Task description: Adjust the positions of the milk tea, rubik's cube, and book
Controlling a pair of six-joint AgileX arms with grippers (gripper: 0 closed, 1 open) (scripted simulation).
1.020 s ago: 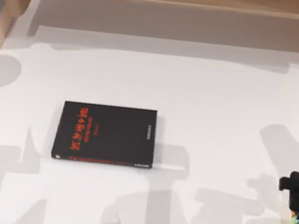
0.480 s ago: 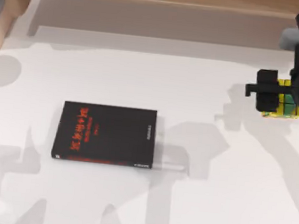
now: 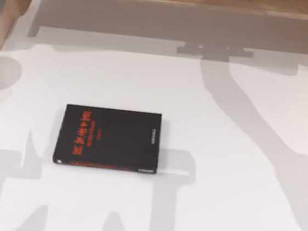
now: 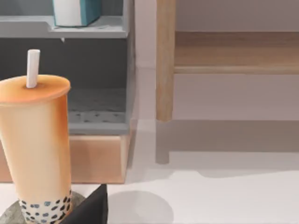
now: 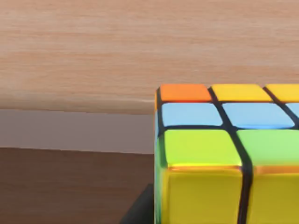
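The small rubik's cube (image 5: 224, 158) of yellow, green, blue and orange squares in a black grid looms close to the right wrist camera, cut off at the side and bottom, with a pale wooden board behind it; a dark sliver of the right gripper (image 5: 141, 211) meets its lower edge, and the gripper appears clamped on the cube. From above, that arm is just a dark corner at the table's far right. The left gripper (image 4: 91, 210) is a black wedge beside the one tall orange milk tea cup (image 4: 37, 149) with dark pearls and one white straw (image 4: 32, 67), standing on a grey round pad; whether this gripper is open or closed cannot be told. Two books: the thick light-blue book (image 4: 77, 11), cropped at the frame edge, on a grey shelf (image 4: 93, 32) behind the cup, and a thin black book with red lettering (image 3: 110, 138) flat on the white table (image 3: 232, 212), left of centre
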